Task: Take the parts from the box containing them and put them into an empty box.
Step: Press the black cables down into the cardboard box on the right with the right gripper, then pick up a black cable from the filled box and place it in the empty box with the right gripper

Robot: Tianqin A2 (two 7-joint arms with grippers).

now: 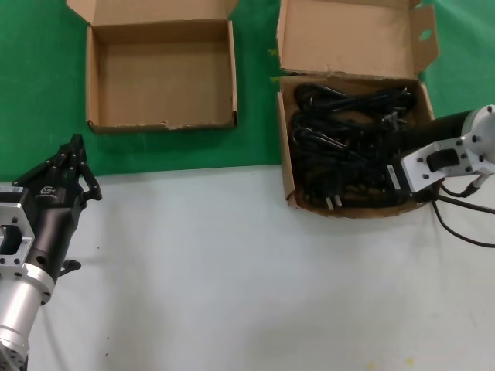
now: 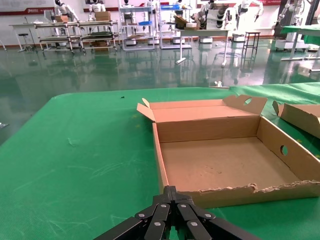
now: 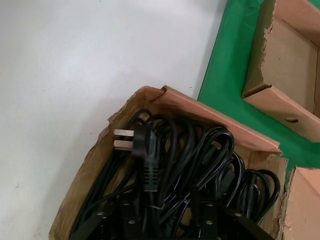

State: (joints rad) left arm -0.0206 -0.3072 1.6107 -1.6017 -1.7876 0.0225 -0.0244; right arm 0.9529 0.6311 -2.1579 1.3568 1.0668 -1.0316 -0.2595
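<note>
Power cords (image 1: 348, 147) are seen heaped in the larger cardboard box (image 1: 285, 154), which straddles the edge of the green mat (image 1: 46, 93) and the white table (image 1: 232, 270). Each cord is a limp, rubber-coated loop, probably light but prone to tangling, so a neighbour may be dragged up with whichever is lifted. One plug (image 3: 142, 145) lies uppermost with its prongs pointing towards the box's near wall; the bundled loop just behind it is judged the better place to take hold (the moulded plug is stiff and could slip between fingers).

The right gripper (image 3: 165, 220) is lowered into the box among the cords, its black finger bases touching or nearly touching the heap. It is partly open, but whether a cord is already gripped cannot be told, since its tips are hidden.

The left gripper (image 1: 73, 151) is parked over the table's left side, pinched closed on nothing, pointed at the empty box (image 1: 93, 77), which holds no cords yet.
</note>
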